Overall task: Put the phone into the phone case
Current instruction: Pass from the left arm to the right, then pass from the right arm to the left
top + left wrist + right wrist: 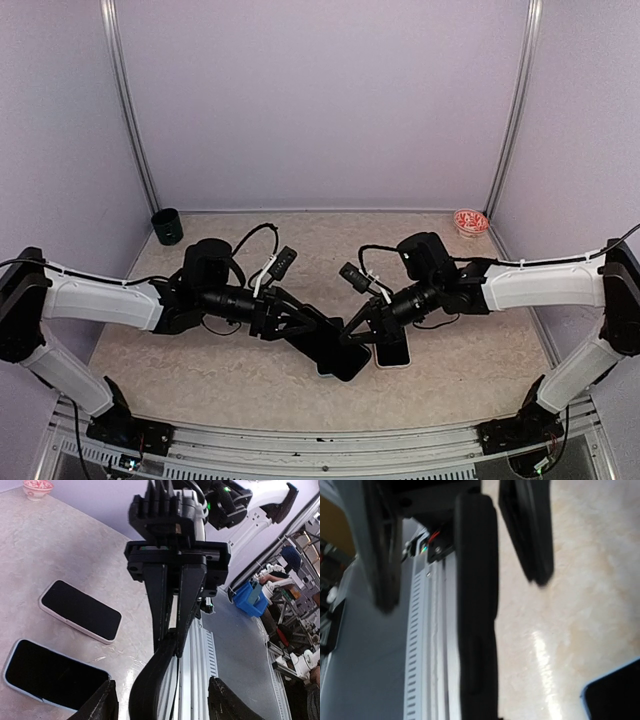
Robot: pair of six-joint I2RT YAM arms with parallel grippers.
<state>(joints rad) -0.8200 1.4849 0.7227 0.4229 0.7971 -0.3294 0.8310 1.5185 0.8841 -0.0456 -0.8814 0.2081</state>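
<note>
The right tool [170,640] is pinched shut on a thin black item [145,695], seen edge-on and held between the two arms near the front of the counter [60,540]. I cannot tell whether it is the phone or the case. The left tool [161,682] stands wide, its fingers on either side of the item without touching it. Two dark slabs lie flat on the counter just beside each other, one white-rimmed [80,611] and one blue-rimmed [50,677]. By my reading, the fitting is not done: the parts are apart, and lining up and pressing the phone in remain. No brand, label or writing can be read.
</note>
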